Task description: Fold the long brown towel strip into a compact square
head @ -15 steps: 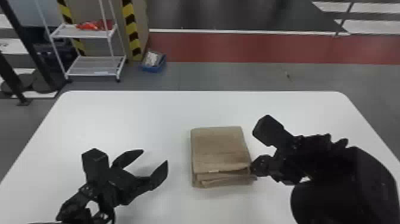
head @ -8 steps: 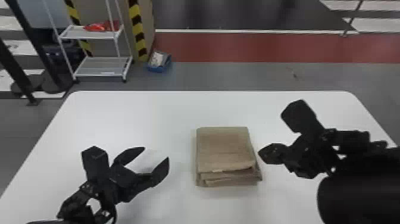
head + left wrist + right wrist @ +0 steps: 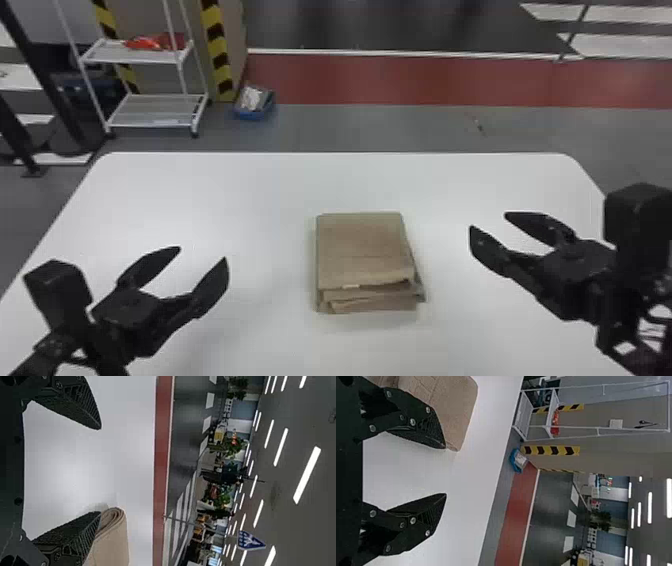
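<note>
Folded into a compact stack, the brown towel (image 3: pixel 362 250) lies flat near the middle of the table, its layered edges facing the robot. To its left my left gripper (image 3: pixel 202 252) stands open, apart from the towel. My right gripper (image 3: pixel 487 220) is open on the other side, with a gap between it and the towel. In the left wrist view the towel's rolled folds (image 3: pixel 113 538) show beyond one finger of the left gripper (image 3: pixel 99 471). The right wrist view has the towel (image 3: pixel 449 407) behind one finger of the right gripper (image 3: pixel 445 471).
The white table (image 3: pixel 250 185) has bare surface around the towel and between the two arms. Beyond its far edge stand a white shelf rack (image 3: pixel 155 110) and a blue bin (image 3: pixel 254 102) on the floor.
The right gripper has drawn away from the towel's right side toward the right and now shows spread fingers. The left arm has moved up and to the left, and the towel's folds look the same.
</note>
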Robot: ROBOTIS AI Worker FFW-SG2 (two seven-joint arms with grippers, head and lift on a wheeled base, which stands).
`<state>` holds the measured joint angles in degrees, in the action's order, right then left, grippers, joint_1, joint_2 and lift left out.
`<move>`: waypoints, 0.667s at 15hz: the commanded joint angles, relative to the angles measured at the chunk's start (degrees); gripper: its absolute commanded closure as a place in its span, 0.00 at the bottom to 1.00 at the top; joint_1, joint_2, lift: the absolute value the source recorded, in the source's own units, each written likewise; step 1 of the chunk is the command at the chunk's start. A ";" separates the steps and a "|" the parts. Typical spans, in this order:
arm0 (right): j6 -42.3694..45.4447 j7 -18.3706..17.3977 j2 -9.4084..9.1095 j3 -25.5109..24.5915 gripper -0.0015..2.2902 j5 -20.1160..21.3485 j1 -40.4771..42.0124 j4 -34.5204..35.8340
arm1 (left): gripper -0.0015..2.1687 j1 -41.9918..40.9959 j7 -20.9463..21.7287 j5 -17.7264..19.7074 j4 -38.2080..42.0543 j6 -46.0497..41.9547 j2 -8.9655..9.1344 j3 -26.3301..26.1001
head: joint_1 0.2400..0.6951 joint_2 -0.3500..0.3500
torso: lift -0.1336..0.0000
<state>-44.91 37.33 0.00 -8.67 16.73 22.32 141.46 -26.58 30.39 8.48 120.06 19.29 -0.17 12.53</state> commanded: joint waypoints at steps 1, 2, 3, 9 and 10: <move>10.14 -2.00 -0.05 -3.37 0.03 -6.27 7.48 1.36 | 0.06 -3.48 -2.18 0.92 3.34 -0.16 0.31 0.39 | 1.00 0.48 | 0.07; 14.71 -2.09 -0.05 -5.31 0.03 -9.00 10.29 1.36 | 0.06 -5.59 -3.94 0.66 4.74 -2.10 0.31 -0.40 | 1.00 0.50 | 0.07; 17.88 -3.23 -0.05 -7.50 0.04 -11.99 12.31 1.01 | 0.06 -7.87 -5.78 0.22 5.53 -5.79 0.31 -1.89 | 1.00 0.50 | 0.07; 41.61 -6.30 -0.05 -12.25 0.04 -19.19 18.20 -8.74 | 0.06 -16.04 -13.08 -8.84 5.36 -28.46 0.31 -8.05 | 1.00 0.35 | 0.07; 43.36 -6.30 -0.05 -12.25 0.04 -20.34 18.46 -9.80 | 0.06 -16.22 -13.25 -9.63 5.09 -29.34 0.31 -8.31 | 1.00 0.34 | 0.07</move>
<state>-4.43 31.06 0.00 -20.90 -2.29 40.38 133.30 -42.25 17.31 0.97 125.59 -7.86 -0.09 4.76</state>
